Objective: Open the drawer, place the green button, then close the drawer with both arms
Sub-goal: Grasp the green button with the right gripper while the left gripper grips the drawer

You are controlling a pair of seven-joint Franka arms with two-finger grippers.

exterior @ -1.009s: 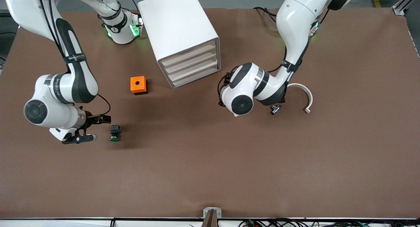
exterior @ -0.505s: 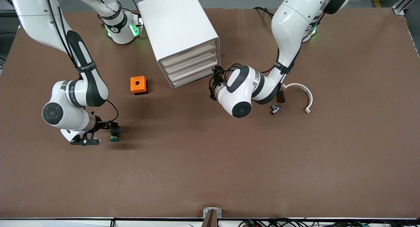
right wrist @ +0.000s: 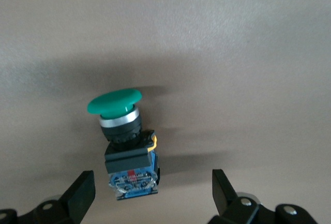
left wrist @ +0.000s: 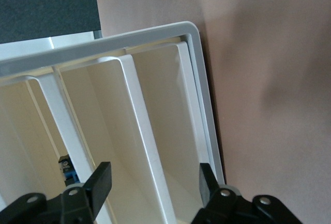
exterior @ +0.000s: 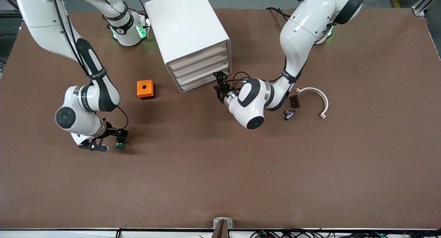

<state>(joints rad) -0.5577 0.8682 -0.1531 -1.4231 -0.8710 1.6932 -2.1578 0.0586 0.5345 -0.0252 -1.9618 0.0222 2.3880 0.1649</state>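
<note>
Green button (right wrist: 121, 141): lies on its side on brown table (exterior: 220, 169), toward the right arm's end, nearer the front camera than orange cube (exterior: 145, 89).
Right gripper (exterior: 112, 140): low at the button, fingers spread wide either side of it, not touching.
Left gripper (exterior: 218, 85): at the second-lowest drawer (exterior: 205, 80) front of white cabinet (exterior: 187, 34), fingers apart around the slat edge, no clamp seen.
Drawers: all four pushed in.
Extras: white curved piece (exterior: 320, 92), small dark parts (exterior: 291, 107) beside left arm.

A small dark numeral-like mark sits on the white round base (exterior: 124, 30) of the right arm, too small to read surely. Lettering runs along the black bands (exterior: 95, 74) on both arms' white links, well up from each pincer, but cannot be made out.
</note>
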